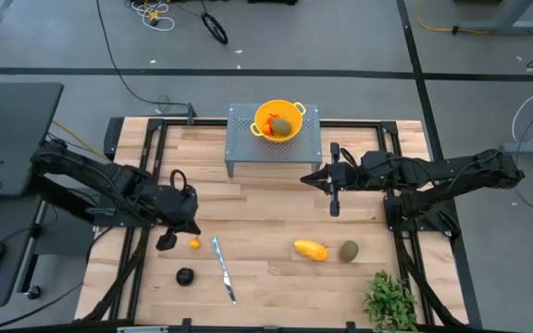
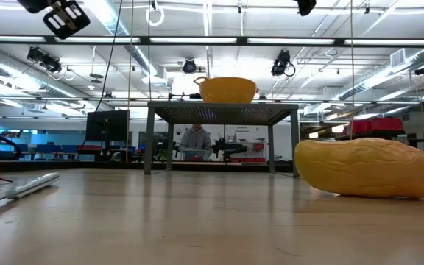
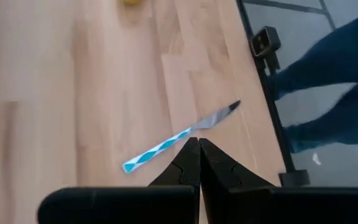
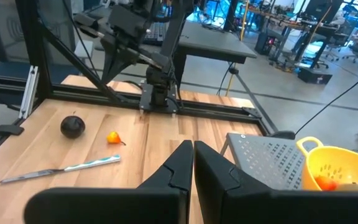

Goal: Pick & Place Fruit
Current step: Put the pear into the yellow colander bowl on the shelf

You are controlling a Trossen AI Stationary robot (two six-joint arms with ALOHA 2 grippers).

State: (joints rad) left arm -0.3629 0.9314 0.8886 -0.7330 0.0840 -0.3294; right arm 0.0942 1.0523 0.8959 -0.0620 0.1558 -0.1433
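Observation:
A tiny orange fruit (image 1: pixel 194 243) and a dark round fruit (image 1: pixel 185 276) lie on the wooden table at the near left, beside a knife (image 1: pixel 222 268). A yellow-orange oblong fruit (image 1: pixel 310 250) and an olive-green oval fruit (image 1: pixel 349 251) lie toward the near right. A yellow colander (image 1: pixel 278 121) on a grey perforated stand (image 1: pixel 239 148) holds another green oval and an orange-red piece. My left gripper (image 1: pixel 166 242) hangs shut just left of the tiny orange fruit, slanting down, with the knife (image 3: pixel 166 146) ahead of it. My right gripper (image 1: pixel 307 178) hovers shut and nearly level beside the stand.
A leafy green plant (image 1: pixel 391 301) stands at the near right corner. The table has a black frame rail along its edges (image 1: pixel 405 268). A person's legs (image 3: pixel 328 93) show beyond the table's near edge. Bare wood lies between the knife and the oblong fruit.

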